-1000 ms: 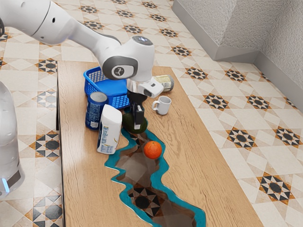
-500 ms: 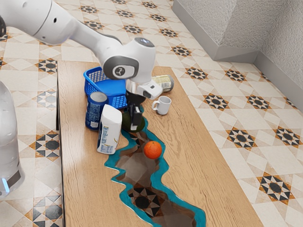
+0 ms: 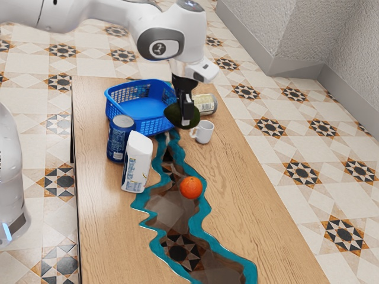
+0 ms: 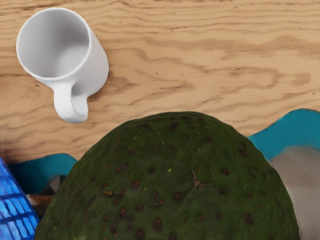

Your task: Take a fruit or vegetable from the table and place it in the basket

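Black and two-fingered, the gripper [image 3: 186, 117] was closed around a dark green avocado [image 3: 173, 115], holding it up off the table [image 3: 243, 201], outside the basket [image 3: 155, 126] and near its corner at the exterior view's right. Going left to right across the exterior view, the tabletop began as pale wood with a fine, streaky grain. A blue cylindrical canister [image 3: 120, 141] with a greyish round top stood upright near the basket. Just beside it was a smooth white container [image 3: 137, 163], tall and flat-sided, with small printed marks low on its face. The basket itself was bright blue, with rounded corners, latticed walls and a solid-looking floor. Next came the avocado, plump and rounded; the wrist view gave its pebbly skin, freckled with brown and marked by a small branching scar. An orange [image 3: 191, 187], round and finely dimpled, sat on the table's winding inlay [image 3: 172, 208], where jagged teal borders ran along a glassy brown middle. Farther right stood a smooth, glossy white mug [image 3: 205, 132], upright, its round mouth open and its looped handle toward the basket's side. Behind the mug, a cylindrical tin [image 3: 205, 104] with a cream label lay on its side.
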Available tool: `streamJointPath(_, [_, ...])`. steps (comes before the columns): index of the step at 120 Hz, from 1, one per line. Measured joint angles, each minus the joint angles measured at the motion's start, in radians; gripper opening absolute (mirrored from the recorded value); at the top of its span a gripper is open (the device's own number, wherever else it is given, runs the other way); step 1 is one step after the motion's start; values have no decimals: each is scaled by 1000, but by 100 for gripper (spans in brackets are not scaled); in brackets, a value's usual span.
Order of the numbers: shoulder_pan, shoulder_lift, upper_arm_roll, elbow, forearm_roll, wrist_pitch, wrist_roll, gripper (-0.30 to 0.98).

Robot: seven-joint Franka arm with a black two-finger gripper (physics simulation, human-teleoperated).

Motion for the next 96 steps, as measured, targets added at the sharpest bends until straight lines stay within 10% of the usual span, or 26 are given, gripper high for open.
streamJointPath(46, [215,-41,58,37,87,-75,-1,46])
streamJointPath(96, [220,-21,140,-114,121,47,-4,46])
